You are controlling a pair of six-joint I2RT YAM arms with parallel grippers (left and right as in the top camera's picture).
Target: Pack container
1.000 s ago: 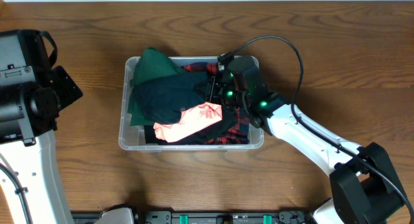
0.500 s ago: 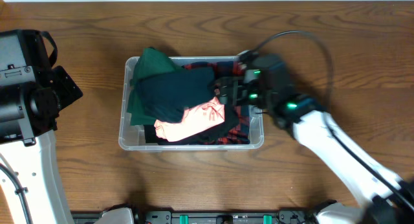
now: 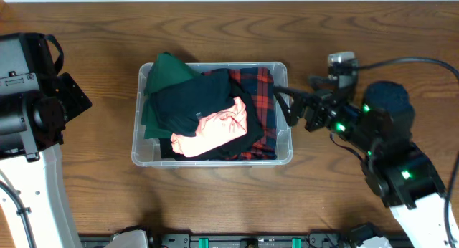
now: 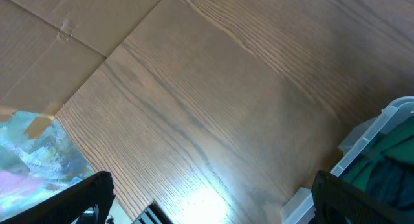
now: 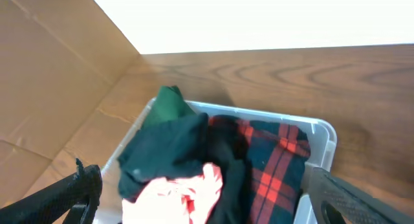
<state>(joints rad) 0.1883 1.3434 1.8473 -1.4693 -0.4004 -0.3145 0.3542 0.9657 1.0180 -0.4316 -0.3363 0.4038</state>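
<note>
The container (image 3: 215,162) is a clear plastic bin at the table's middle. It holds a green cloth (image 3: 168,72), a dark navy garment (image 3: 190,105), a pink garment (image 3: 215,130) on top and a red plaid one (image 3: 262,97). My right gripper (image 3: 287,108) hangs open and empty at the bin's right wall. In the right wrist view, the right gripper (image 5: 207,208) is spread wide above the container (image 5: 323,130) and the pink garment (image 5: 174,191). My left gripper (image 4: 213,211) is open over bare wood, left of the container's corner (image 4: 381,127).
The left arm's base (image 3: 29,97) stands at the table's left side. A black rail (image 3: 237,241) runs along the front edge. A cable (image 3: 416,62) loops behind the right arm. Cardboard (image 4: 65,43) borders the table on the left.
My right gripper has opened and pulled back to the right, out of the bin, leaving the pink garment lying on the pile. The left arm has not moved.
</note>
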